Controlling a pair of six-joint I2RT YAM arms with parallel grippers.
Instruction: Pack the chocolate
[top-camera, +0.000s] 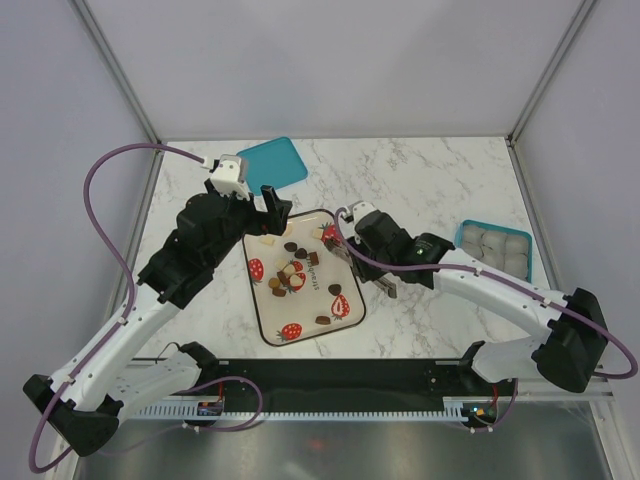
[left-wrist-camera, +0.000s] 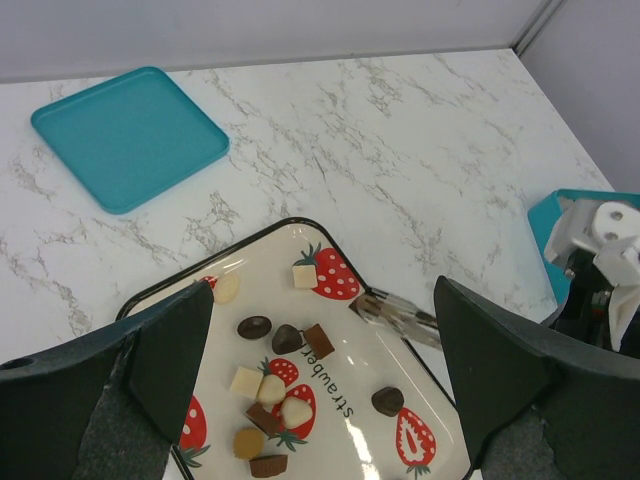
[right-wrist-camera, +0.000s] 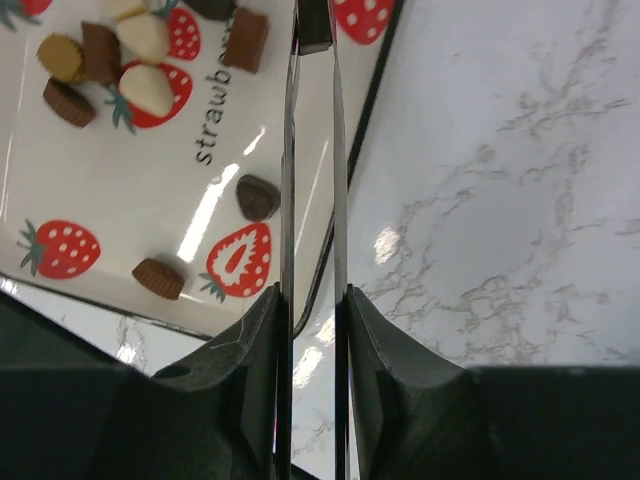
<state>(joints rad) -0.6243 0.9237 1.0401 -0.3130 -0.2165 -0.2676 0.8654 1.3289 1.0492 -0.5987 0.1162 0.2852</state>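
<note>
Steel tweezers (right-wrist-camera: 312, 180) clamped in right gripper (right-wrist-camera: 313, 305), left gripper (left-wrist-camera: 322, 300) wide open; they're thin, cld flick choc (right-wrist-camera: 257, 196) off tray (right-wrist-camera: 100, 180) imo.

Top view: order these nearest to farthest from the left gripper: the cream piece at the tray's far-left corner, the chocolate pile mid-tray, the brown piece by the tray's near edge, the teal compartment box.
From the left gripper:
1. cream piece, far-left corner of the tray.
2. chocolate pile, mid-tray.
3. brown piece, tray's near edge.
4. teal compartment box, far right.
</note>
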